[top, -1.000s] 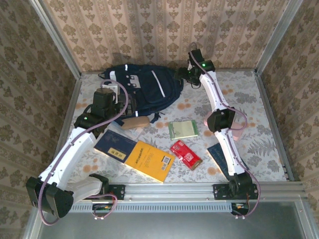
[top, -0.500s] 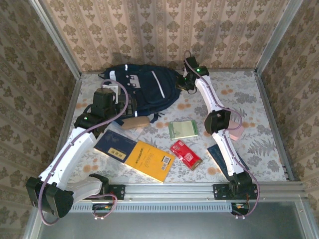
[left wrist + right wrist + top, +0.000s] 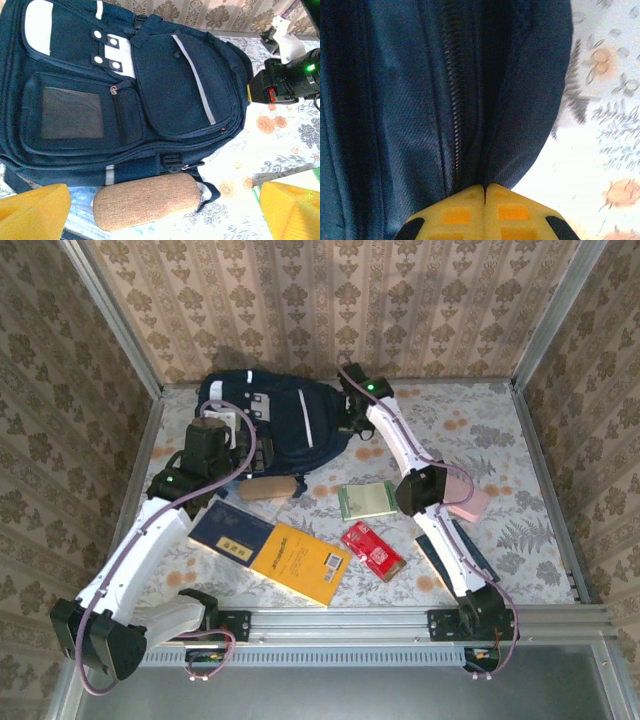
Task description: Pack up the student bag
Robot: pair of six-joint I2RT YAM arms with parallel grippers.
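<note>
Floral-patterned cloth covers the counter, which is walled on three sides by beige damask wallpaper. The right pincer has its yellow fingers pressed together, clenched on a fold of the student bag just beside a line of zip teeth. From above, that arm reaches across to the bag's right edge at the far side of the counter. The navy bag lies flat near the back left corner, with its front pocket up and thin white stripes showing.

The left pincer hovers released over the bag's near edge, its yellow fingers spread wide. Between those fingers lies a tan textured case, resting against the bag's near edge.

Nearer the arm bases, a dark blue book and a yellow book lie edge to edge. To their right are a green notebook and a red packet. A pink object sits just beside the right arm's elbow.
</note>
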